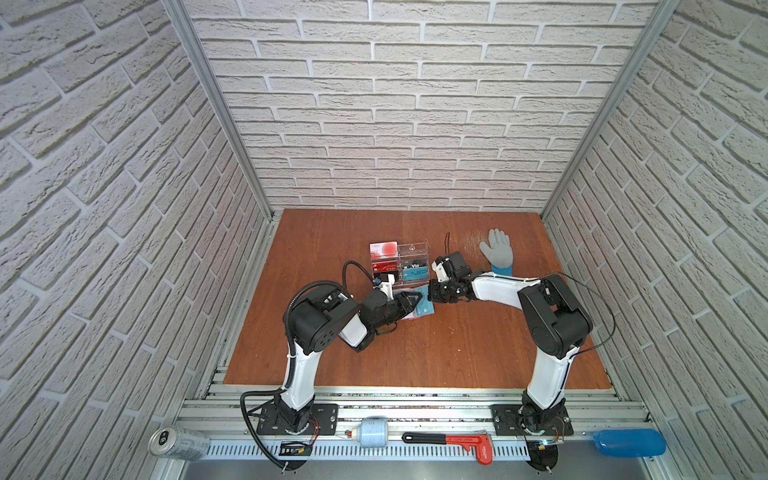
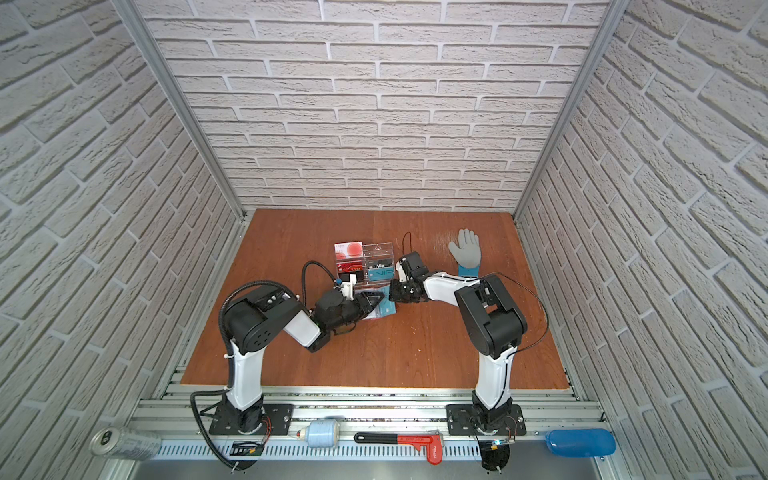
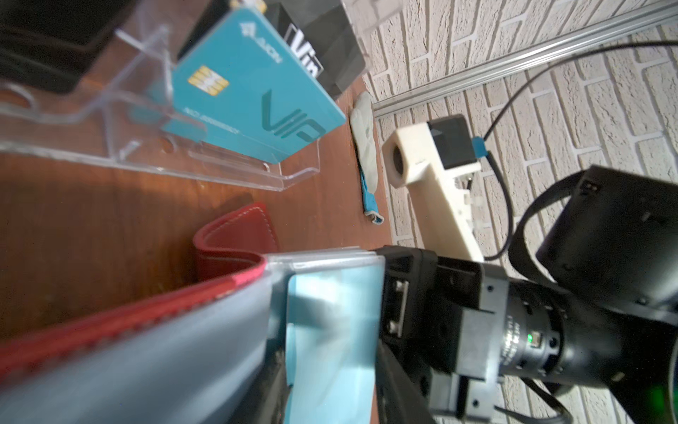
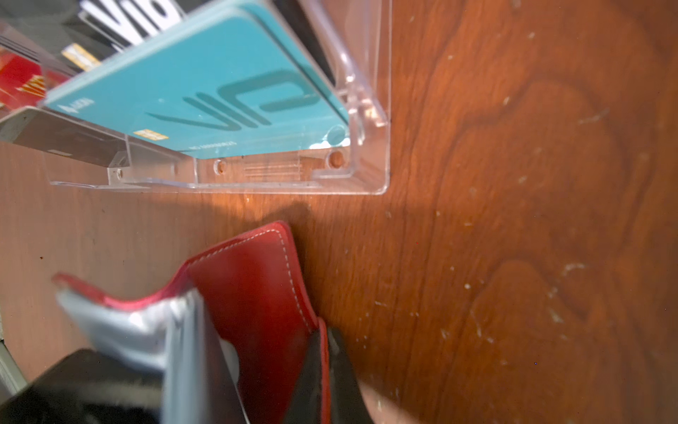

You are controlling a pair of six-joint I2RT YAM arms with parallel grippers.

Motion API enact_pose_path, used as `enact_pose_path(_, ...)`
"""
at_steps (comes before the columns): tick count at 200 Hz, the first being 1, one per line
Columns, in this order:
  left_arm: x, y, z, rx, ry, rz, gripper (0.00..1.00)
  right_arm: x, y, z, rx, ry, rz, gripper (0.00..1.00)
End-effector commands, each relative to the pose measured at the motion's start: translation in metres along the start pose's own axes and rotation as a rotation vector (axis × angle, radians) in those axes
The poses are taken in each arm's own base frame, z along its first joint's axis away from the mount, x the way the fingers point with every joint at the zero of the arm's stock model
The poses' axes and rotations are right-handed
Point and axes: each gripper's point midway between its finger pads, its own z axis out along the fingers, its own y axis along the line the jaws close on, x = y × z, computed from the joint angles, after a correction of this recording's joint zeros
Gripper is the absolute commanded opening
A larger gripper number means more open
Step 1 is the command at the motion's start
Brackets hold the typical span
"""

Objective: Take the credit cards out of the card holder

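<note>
The red card holder lies open on the wooden table just in front of the clear stand, its grey-blue inner pockets showing. My right gripper is shut on the holder's thin red edge. In the left wrist view a pale blue credit card sticks out of the pockets. It spans the gap of my left gripper, its edges against both dark fingers. In both top views the two grippers meet over the pale cards at mid-table.
A clear acrylic stand with printed VIP cards stands right behind the holder. A grey glove lies at the back right. A can, a red wrench and a blue case rest on the front rail.
</note>
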Motion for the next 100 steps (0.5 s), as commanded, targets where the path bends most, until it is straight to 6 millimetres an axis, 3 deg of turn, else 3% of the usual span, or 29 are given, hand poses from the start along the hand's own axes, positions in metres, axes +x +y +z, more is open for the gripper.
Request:
enact_pose_path(1,0.026,-0.066,-0.005,0.224,0.106,0.082,0.4,0.064,-0.035,0.028,0.126,0.21,0.05,0.06)
enact_pose_path(70,0.027,-0.058,-0.01,0.197,0.093,0.085,0.4,0.061,-0.036,0.024,0.115,0.205,0.057,0.06)
enact_pose_path(96,0.026,-0.054,-0.011,0.185,0.087,0.086,0.4,0.062,-0.035,0.024,0.103,0.203,0.055,0.16)
enact_pose_path(100,0.027,-0.053,-0.011,0.183,0.087,0.086,0.4,0.055,-0.029,0.017,0.088,0.178,0.047,0.18)
